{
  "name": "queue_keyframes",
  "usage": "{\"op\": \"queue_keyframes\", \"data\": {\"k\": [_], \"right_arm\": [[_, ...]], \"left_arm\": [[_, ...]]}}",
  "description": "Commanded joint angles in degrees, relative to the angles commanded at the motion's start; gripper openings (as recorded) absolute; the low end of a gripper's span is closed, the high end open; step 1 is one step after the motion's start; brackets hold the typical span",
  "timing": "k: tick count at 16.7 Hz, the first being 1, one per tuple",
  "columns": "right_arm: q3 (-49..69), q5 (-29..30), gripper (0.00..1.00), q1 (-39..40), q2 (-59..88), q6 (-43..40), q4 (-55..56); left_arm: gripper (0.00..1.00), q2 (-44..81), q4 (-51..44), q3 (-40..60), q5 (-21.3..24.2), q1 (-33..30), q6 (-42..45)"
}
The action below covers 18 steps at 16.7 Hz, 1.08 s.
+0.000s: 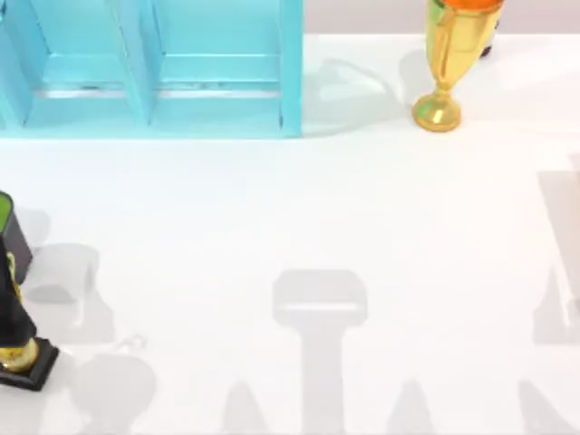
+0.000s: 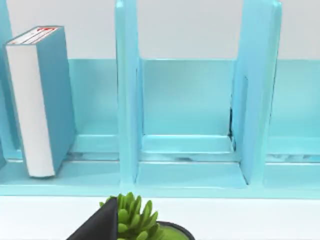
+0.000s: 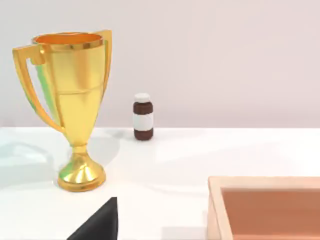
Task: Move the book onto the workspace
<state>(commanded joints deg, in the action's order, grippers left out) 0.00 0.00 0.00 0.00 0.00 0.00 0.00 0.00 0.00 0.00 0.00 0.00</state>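
At the near left edge of the white workspace (image 1: 299,227) stood a gold object on a black base; what it was could not be told. In the left wrist view a green potted plant (image 2: 135,220) sat just in front of the light blue shelf unit (image 1: 154,82). Farther off, the shelf unit lined the far left of the table, its upright dividers forming open compartments. The book (image 2: 42,100) stood upright in one of those compartments, against a divider, white page edge facing forward and teal cover to the side, a small label on its top; it rested on the shelf floor, not on the tabletop. At the far right the gold trophy (image 1: 449,59) stood upright on the table, well apart from the shelf. In the right wrist view a small brown bottle (image 3: 143,116) with a white cap stood beyond the trophy, and a tan tray (image 3: 265,205) lay nearer. Whether either gripper's fingers were spread or clenched could not be told.
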Motion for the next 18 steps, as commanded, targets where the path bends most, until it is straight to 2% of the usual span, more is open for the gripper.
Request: {"op": "queue_keyframes", "data": {"k": [4, 8, 12, 18], "right_arm": [[0.00, 0.00, 1.00, 0.00, 0.00, 0.00, 0.00], [0.00, 0.00, 1.00, 0.00, 0.00, 0.00, 0.00], [0.00, 0.00, 1.00, 0.00, 0.00, 0.00, 0.00], [0.00, 0.00, 1.00, 0.00, 0.00, 0.00, 0.00]], "left_arm": [[1.00, 1.75, 1.56, 1.34, 0.74, 0.50, 0.05], [1.00, 12.61, 9.16, 7.75, 4.43, 3.44, 0.51], [1.00, 32.68, 19.75, 16.51, 9.92, 8.43, 1.42], [1.00, 71.71, 37.17, 30.84, 19.69, 18.08, 3.19]]}}
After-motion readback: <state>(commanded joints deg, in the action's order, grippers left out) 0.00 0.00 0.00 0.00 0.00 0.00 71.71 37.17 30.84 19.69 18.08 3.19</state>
